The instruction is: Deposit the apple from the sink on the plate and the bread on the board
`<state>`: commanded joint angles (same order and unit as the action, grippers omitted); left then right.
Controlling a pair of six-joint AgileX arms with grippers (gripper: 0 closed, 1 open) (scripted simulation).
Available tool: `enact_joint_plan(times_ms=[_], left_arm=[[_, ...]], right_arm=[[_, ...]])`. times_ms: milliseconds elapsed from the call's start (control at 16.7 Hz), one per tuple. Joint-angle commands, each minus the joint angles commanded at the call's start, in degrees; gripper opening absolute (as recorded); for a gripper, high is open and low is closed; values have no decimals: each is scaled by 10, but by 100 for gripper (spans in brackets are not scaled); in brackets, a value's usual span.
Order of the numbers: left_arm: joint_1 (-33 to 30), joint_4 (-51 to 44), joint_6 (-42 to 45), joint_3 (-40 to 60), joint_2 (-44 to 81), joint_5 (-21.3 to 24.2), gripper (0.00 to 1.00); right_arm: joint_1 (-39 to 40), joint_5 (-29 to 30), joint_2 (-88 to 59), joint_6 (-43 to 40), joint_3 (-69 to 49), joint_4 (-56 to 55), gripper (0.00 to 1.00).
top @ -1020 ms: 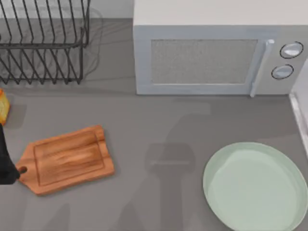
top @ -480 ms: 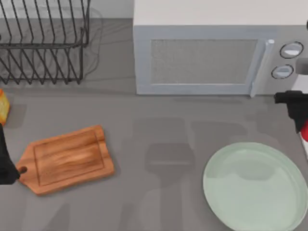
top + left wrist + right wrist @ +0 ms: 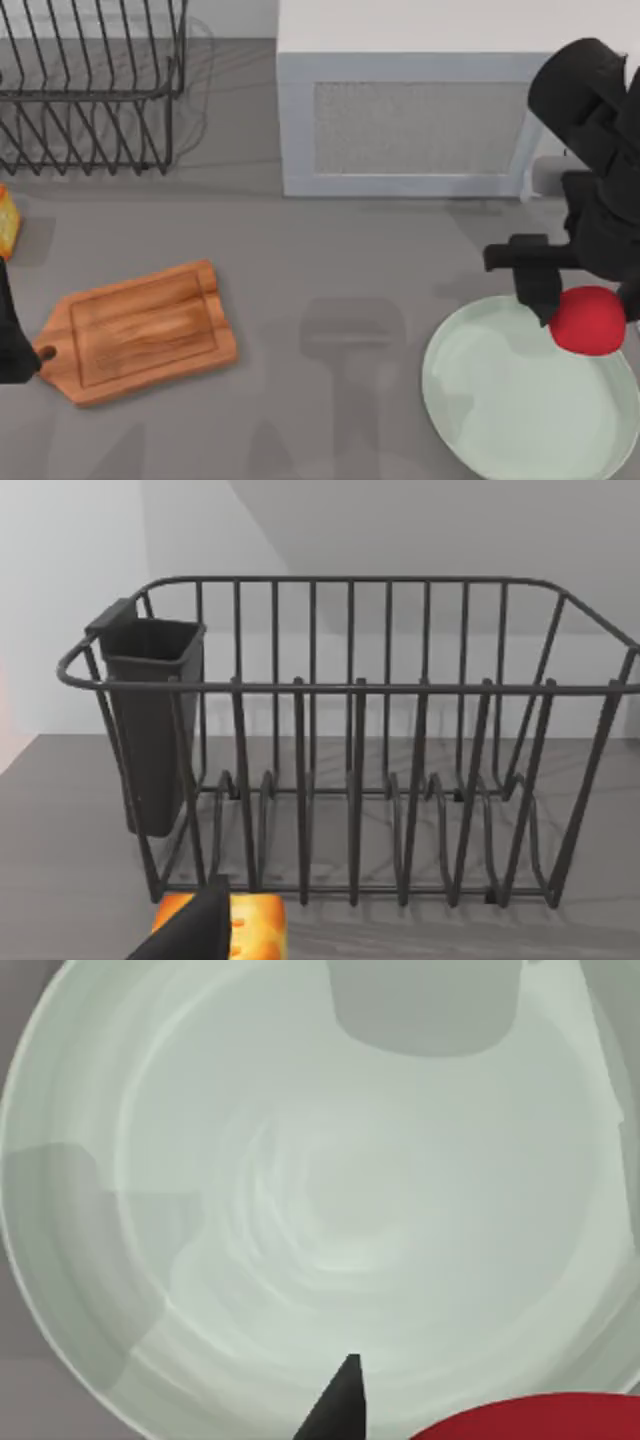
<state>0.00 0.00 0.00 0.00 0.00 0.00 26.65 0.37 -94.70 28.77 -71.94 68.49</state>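
Right gripper (image 3: 585,300) now in over the plate (image 3: 500,400), apple (image 3: 588,320) clamped between its fingers; left arm parked at left edge.

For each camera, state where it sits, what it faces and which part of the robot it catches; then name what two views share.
Top view: above the table, looking down on the board, microwave and plate; right gripper holds the apple.
Left wrist view: on the left arm, facing the dish rack and bread; a dark finger shows.
Right wrist view: on the right arm, facing down at the plate; a fingertip shows.
Top and right wrist views share plate and apple.
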Motion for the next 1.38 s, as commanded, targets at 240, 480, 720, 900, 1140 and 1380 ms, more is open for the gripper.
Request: enact_joint_plan(times_ms=[240, 480, 720, 900, 1140, 1380], left_arm=[[0, 0, 0, 0, 0, 0, 100], [0, 0, 0, 0, 0, 0, 100], [0, 0, 0, 0, 0, 0, 100], [0, 0, 0, 0, 0, 0, 100], [0, 0, 0, 0, 0, 0, 100], [0, 0, 0, 0, 0, 0, 100]], right_arm=[[41, -4, 17, 26, 6, -1, 0], [42, -4, 18, 27, 6, -1, 0], [42, -4, 18, 27, 6, -1, 23], [42, -4, 18, 27, 6, -1, 45], [42, -4, 18, 27, 6, -1, 75], [42, -4, 18, 27, 6, -1, 100]])
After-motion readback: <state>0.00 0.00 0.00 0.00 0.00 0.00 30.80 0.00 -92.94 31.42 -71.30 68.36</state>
